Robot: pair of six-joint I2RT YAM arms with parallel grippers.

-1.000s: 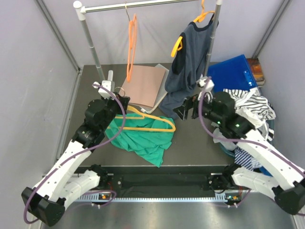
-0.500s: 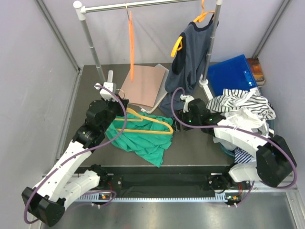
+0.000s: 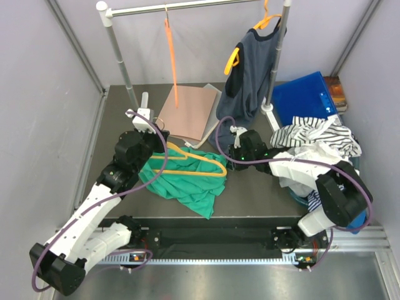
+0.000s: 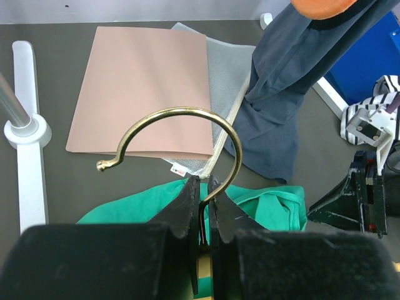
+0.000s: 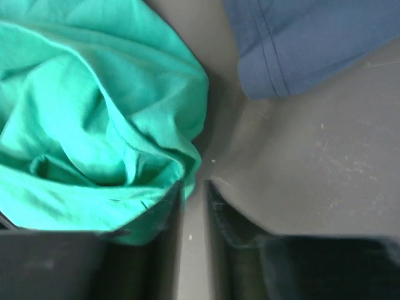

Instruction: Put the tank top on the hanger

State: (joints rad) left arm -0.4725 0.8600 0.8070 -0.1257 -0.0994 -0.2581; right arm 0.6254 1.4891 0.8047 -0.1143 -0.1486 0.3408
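The teal-green tank top (image 3: pixel 187 184) lies crumpled on the dark table. Held up over it is the pale yellow-orange hanger (image 3: pixel 195 169). My left gripper (image 3: pixel 161 145) is shut on the stem of its brass hook (image 4: pixel 181 115), which curves up above my fingertips in the left wrist view (image 4: pixel 202 181). My right gripper (image 3: pixel 232 156) is low at the tank top's right edge (image 5: pixel 94 125). Its jaws (image 5: pixel 194 184) stand nearly together with only a thin strip of table between them. The fabric's fold touches the left finger, and no cloth shows inside the gap.
A clothes rail at the back carries a vivid orange hanger (image 3: pixel 170 56) and a navy top (image 3: pixel 250 81), whose hem (image 5: pixel 300 44) reaches the table by my right gripper. A pink folder (image 3: pixel 187 112), a blue board (image 3: pixel 306 97) and a striped garment (image 3: pixel 319 134) lie behind and to the right.
My right arm has swung left and down to the tank top's right edge, and its jaws have closed from wide open. The orange hanger on the rail has turned edge-on. My left arm is still.
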